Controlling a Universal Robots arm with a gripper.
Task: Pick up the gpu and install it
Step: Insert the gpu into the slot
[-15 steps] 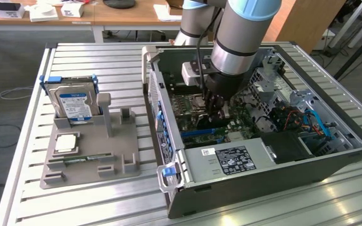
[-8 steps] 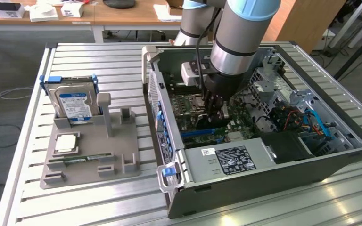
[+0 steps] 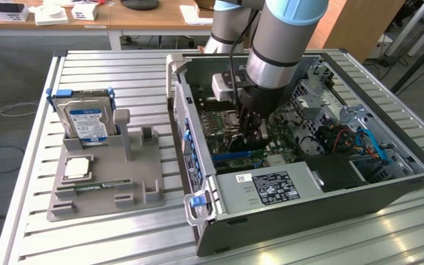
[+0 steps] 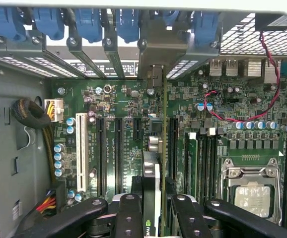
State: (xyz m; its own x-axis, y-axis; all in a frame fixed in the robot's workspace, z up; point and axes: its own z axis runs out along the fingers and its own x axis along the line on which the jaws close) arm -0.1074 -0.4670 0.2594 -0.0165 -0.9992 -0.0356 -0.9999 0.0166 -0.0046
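In the exterior view the gripper [image 3: 253, 126] hangs deep inside the open computer case [image 3: 388, 187], and in the wrist view its fingers [image 4: 129, 215] pinch the gpu [image 4: 152, 171] edge-on over the motherboard slots [image 4: 118, 148], a light, stiff yet fragile card best held by its flat faces, clear of contacts.

gpu [image 4: 152, 166] partly hidden by end effector [image 4: 153, 201].

place: lab | signs: slatted metal worktable [image 3: 86, 72], open computer case [image 3: 308, 212], parts jig [image 3: 134, 182], desks [image 3: 153, 19] behind
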